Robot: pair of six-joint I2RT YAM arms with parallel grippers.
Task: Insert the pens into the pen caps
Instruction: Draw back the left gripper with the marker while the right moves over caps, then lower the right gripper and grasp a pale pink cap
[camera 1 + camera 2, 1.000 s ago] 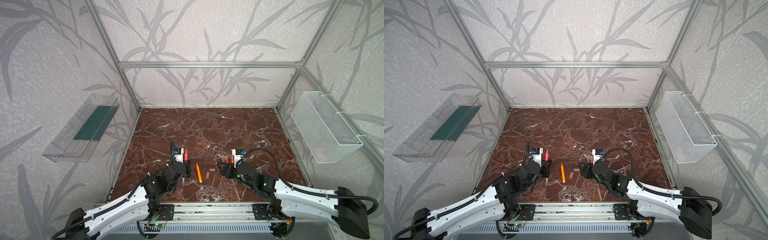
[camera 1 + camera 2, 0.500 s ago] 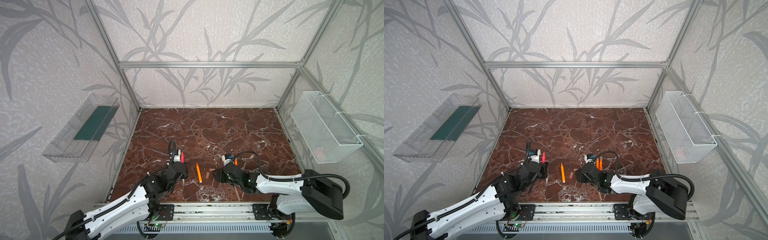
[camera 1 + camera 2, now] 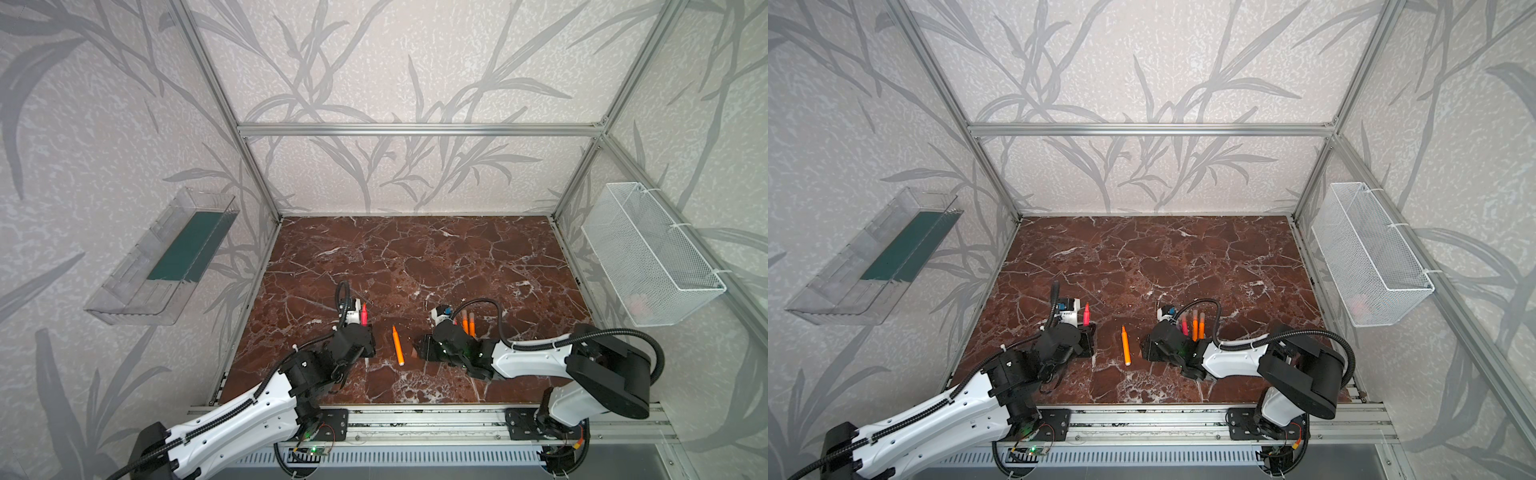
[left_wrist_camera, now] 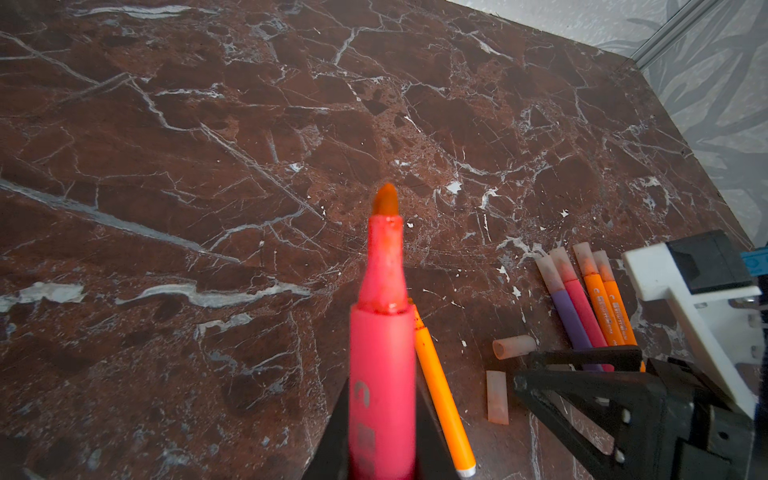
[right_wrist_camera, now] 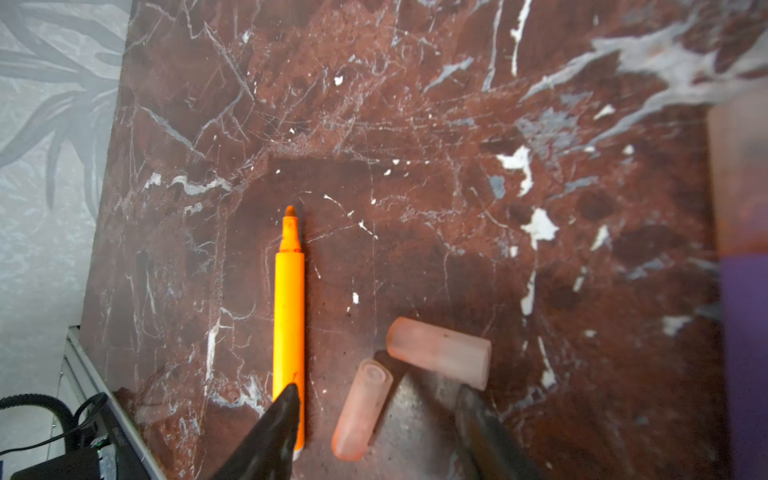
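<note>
My left gripper (image 4: 382, 397) is shut on a pink-red pen (image 4: 381, 332), whose bare tip sticks out past the jaws; the pen shows in both top views (image 3: 364, 314) (image 3: 1086, 314). An uncapped orange pen (image 3: 397, 345) (image 5: 289, 311) lies on the table between the arms. My right gripper (image 5: 376, 390) is open and low over the table, and one pen cap (image 5: 361, 411) lies loose between its fingers. A second cap (image 5: 438, 351) lies just beyond its fingertips. Several capped pens (image 4: 582, 299), purple, pink-red and two orange, lie side by side behind the right gripper (image 3: 420, 351).
The floor is dark red marble (image 3: 415, 257) inside an aluminium frame. A white wire basket (image 3: 648, 253) hangs on the right wall and a clear tray (image 3: 166, 257) on the left wall. A metal rail (image 3: 415, 415) runs along the front edge.
My right gripper has moved left and nearer, down over the two loose caps, uncovering the capped pens behind it. The left gripper with the pink-red pen shifted slightly left.
</note>
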